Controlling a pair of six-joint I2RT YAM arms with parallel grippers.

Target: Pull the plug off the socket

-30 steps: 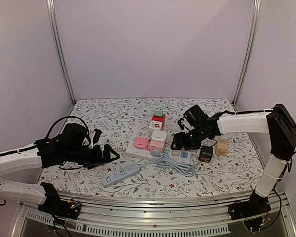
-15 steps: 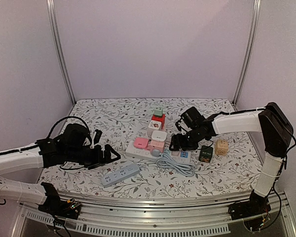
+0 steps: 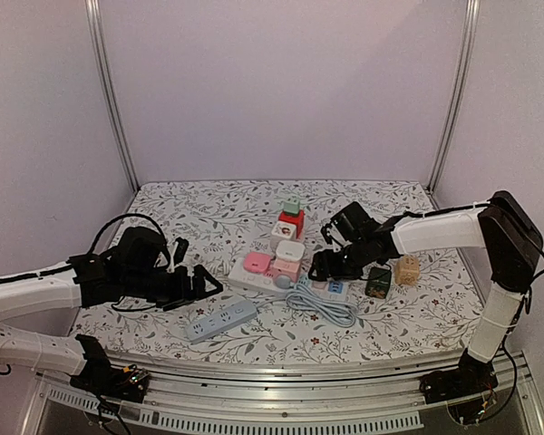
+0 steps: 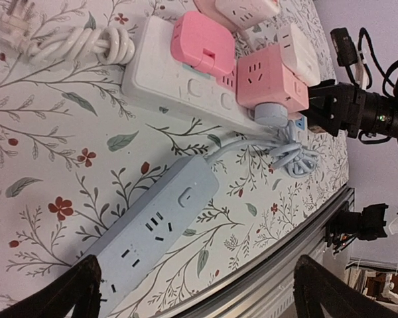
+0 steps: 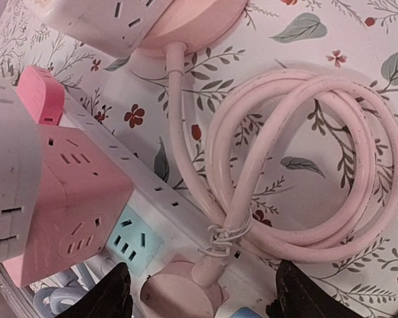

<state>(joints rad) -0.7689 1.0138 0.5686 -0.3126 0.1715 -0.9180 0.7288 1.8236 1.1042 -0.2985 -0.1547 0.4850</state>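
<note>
A round pale plug (image 5: pixel 182 288) sits pushed into the white power strip (image 5: pixel 113 162), next to a teal socket block (image 5: pixel 132 242) and a pink cube adapter (image 5: pixel 66 225). Its coiled cord (image 5: pixel 298 165), tied with a wire twist, lies beside the strip. My right gripper (image 5: pixel 204 297) is open, one finger on each side of the plug, neither touching it. From above, the right gripper (image 3: pixel 325 265) hangs over the strip (image 3: pixel 247 281) near the plug (image 3: pixel 284 281). My left gripper (image 3: pixel 199 283) is open and empty above a blue-grey power strip (image 4: pixel 152 232).
Red, white and green cube adapters (image 3: pixel 291 217) stand behind the strip. A dark green cube (image 3: pixel 378 281) and a beige cube (image 3: pixel 406 269) sit to the right. A white coiled cord (image 4: pixel 73 43) lies left of the strip. The metal front rail (image 4: pixel 278 252) is close.
My right gripper has edged a little left and down toward the strip and plug. The left arm has not moved.
</note>
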